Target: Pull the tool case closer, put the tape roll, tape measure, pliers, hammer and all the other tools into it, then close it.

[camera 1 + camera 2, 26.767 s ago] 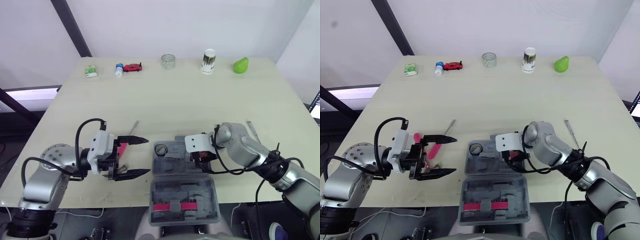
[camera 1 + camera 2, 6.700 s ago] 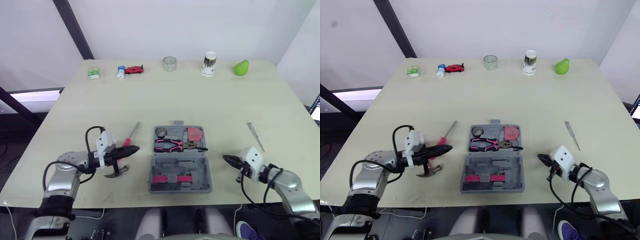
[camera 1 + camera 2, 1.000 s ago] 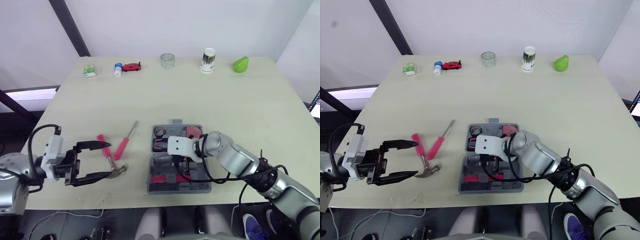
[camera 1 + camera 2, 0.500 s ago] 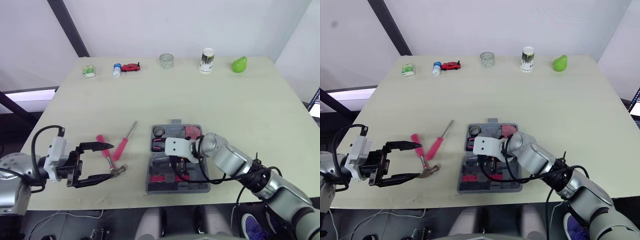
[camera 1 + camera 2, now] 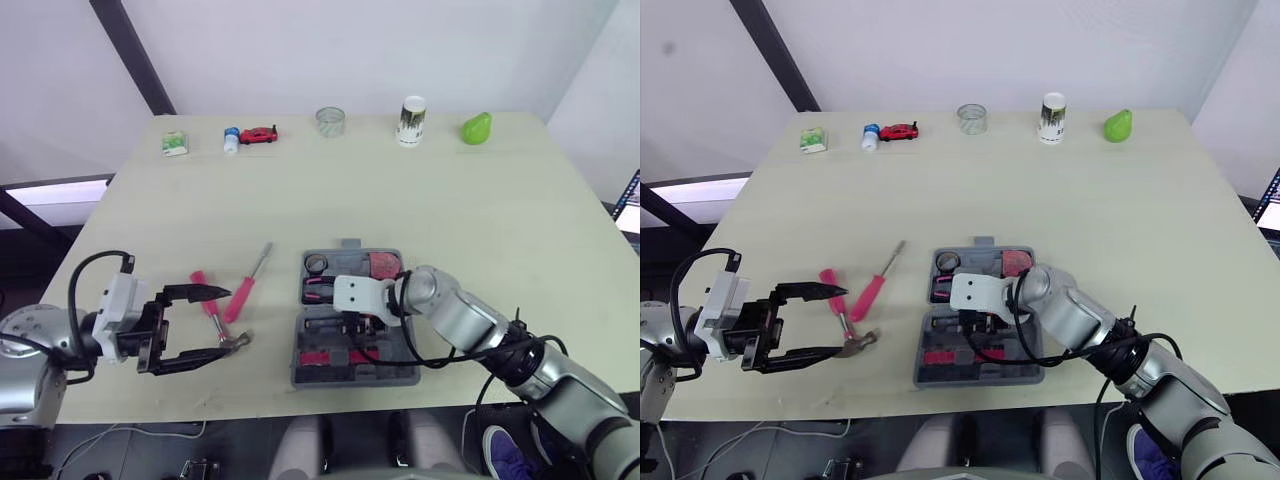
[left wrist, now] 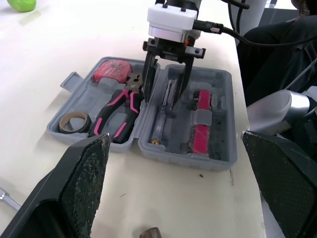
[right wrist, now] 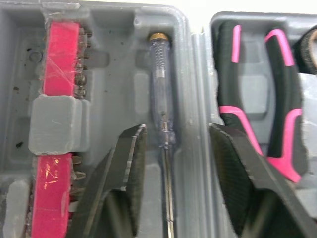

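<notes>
Right gripper (image 7: pixel 177 129) hangs open, empty, over the screwdriver (image 7: pixel 161 99) in the case (image 5: pixel 405 375). Left gripper (image 5: pixel 225 322) is wide open, empty. The hammer (image 5: pixel 848 322), at the case's 9 o'clock, is probably head-heavy: grip the handle near the head.

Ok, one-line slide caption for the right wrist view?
Open right tool straddling the clear screwdriver lying in the case, pliers alongside.

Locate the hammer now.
In the left eye view the hammer lies on the table left of the tool case, beside the pink screwdriver, by the open left pincer.
</notes>
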`<state>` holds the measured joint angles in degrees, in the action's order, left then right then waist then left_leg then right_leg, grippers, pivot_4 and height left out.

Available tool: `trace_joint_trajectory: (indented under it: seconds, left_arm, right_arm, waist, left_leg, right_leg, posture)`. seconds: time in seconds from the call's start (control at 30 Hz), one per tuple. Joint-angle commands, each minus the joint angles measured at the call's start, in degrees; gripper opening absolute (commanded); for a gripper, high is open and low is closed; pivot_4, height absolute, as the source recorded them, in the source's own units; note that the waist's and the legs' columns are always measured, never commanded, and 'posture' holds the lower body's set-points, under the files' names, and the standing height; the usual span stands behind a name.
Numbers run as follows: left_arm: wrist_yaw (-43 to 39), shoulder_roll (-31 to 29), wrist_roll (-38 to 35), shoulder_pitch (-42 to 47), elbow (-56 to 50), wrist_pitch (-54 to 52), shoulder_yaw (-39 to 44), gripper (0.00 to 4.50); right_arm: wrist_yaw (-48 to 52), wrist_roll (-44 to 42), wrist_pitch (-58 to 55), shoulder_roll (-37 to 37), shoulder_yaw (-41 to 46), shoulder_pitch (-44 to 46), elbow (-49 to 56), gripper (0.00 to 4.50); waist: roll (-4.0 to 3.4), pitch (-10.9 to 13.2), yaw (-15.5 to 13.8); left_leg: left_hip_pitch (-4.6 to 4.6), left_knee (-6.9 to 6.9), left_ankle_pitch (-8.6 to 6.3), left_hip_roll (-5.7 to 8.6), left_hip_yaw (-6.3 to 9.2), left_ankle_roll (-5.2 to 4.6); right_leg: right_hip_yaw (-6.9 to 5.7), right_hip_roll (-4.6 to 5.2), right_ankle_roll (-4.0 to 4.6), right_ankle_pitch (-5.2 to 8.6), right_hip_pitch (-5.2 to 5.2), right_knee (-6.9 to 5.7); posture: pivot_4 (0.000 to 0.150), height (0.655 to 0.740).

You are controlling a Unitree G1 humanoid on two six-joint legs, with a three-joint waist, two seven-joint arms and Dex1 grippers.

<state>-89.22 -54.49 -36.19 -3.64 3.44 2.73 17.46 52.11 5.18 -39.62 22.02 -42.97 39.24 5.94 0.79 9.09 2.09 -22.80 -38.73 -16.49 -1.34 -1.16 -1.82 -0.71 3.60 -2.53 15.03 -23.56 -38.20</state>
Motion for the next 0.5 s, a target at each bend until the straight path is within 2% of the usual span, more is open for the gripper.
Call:
trace_joint_trajectory:
  seconds: [0.03,0.1,0.13,0.2,0.23,0.27,0.37,0.5]
  left_arm:
    - [-3.2,-0.1,-0.4,0.4,0.0,0.5,0.6,4.5]
    - [-3.1,0.0,-0.4,0.4,-0.2,0.4,0.5,4.5]
    - [-3.1,0.0,-0.4,0.5,-0.2,0.4,0.5,4.5]
    - [-3.1,0.1,-0.4,0.6,-0.3,0.3,0.4,4.5]
    - [-3.0,0.1,-0.4,0.7,-0.3,0.3,0.3,4.5]
    - [-3.1,0.1,-0.4,0.7,-0.3,0.3,0.3,4.5]
    - [-3.2,0.1,-0.5,0.9,-0.2,0.2,0.2,4.5]
    - [-3.0,0.2,-0.5,1.2,-0.4,-0.1,0.0,4.5]
  right_arm:
    - [-0.3,-1.6,2.0,-0.9,4.2,-0.5,2.1,2.14]
    - [-0.2,-3.0,4.2,-1.3,6.0,-1.6,1.8,2.14]
    - [-0.1,-4.0,5.7,-1.7,7.1,-2.4,1.6,1.91]
    - [0.6,-5.8,8.8,-2.4,9.1,-3.9,1.0,1.32]
    - [1.1,-6.4,10.6,-2.4,9.7,-4.5,0.6,0.52]
    - [1.4,-6.3,13.0,-2.2,9.9,-5.1,0.0,0.09]
    - [1.4,-5.5,20.6,-1.8,9.9,-7.0,-3.4,0.09]
    - [1.6,-5.2,23.7,-2.7,10.2,-8.6,-6.5,0.09]
  waist:
    - [0.0,0.0,0.0]
    - [0.0,0.0,0.0]
    - [0.0,0.0,0.0]
    - [0.0,0.0,0.0]
    - [0.0,0.0,0.0]
    - [0.0,0.0,0.0]
    - [0.01,0.0,0.0]
    - [0.0,0.0,0.0]
  left_leg:
    - [0.0,0.0,0.0,0.0,0.0,0.0]
    - [0.0,0.0,0.0,0.0,0.0,0.0]
    - [0.0,0.0,0.0,0.0,0.0,0.0]
    - [0.0,0.0,0.0,0.0,-0.01,0.0]
    - [-0.01,0.0,0.0,0.0,-0.01,0.0]
    - [0.0,0.0,0.0,0.0,-0.02,0.0]
    - [0.0,-0.01,0.0,0.0,-0.01,0.0]
    - [0.0,-0.01,0.0,0.0,-0.03,0.0]
  right_leg:
    - [0.0,0.0,0.0,0.0,0.0,0.0]
    - [0.0,0.0,0.0,0.0,0.0,0.0]
    - [0.0,0.0,0.0,0.0,0.0,0.0]
    - [0.0,0.0,0.0,0.0,0.0,0.01]
    - [0.01,0.0,0.0,0.0,0.01,0.01]
    - [0.01,0.0,0.0,0.0,0.01,0.01]
    - [0.01,0.0,-0.01,0.0,0.01,0.01]
    - [0.02,0.0,-0.01,0.0,0.01,0.01]
  posture:
    - [0.15,0.74]
    - [0.15,0.74]
    - [0.15,0.74]
    - [0.15,0.74]
    - [0.15,0.74]
    - [0.15,0.74]
    - [0.15,0.74]
    - [0.15,0.74]
